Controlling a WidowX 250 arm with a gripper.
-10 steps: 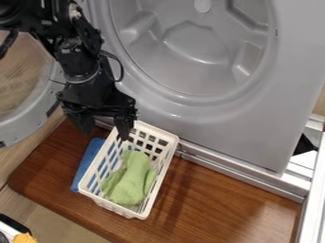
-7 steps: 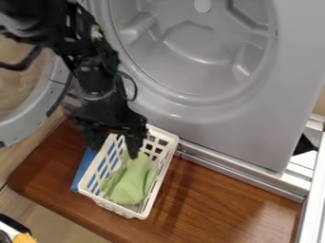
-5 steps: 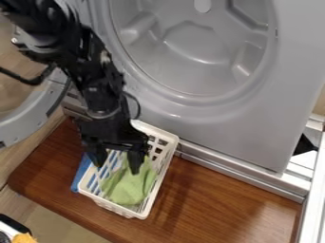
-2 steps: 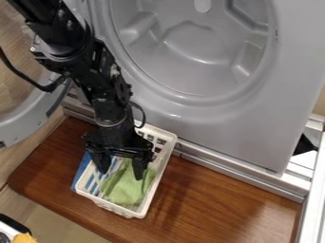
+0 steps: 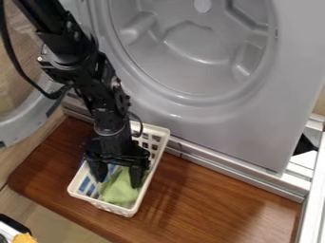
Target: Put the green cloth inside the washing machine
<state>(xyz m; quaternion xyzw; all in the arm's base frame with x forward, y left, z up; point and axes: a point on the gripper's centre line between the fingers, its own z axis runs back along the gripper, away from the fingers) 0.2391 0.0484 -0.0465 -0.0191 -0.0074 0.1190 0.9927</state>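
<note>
The white plastic basket [image 5: 114,208] has shifted a little leftward on the wooden table [image 5: 209,190]; the gripper [image 5: 117,175] has dropped deeper inside it, fingers spread well apart, with no clear hold on anything; the green cloth [image 5: 120,191] lies in the basket beneath and between them, so closing looks like the next move, though the basket might drag along; rightward, the washing machine drum [image 5: 194,50] awaits the cloth.

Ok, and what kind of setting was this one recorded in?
Probably a laundry area or a mock-up of one: a front-loading washing machine stands with its round door open, and a white plastic basket holding a green cloth sits before it.
</note>
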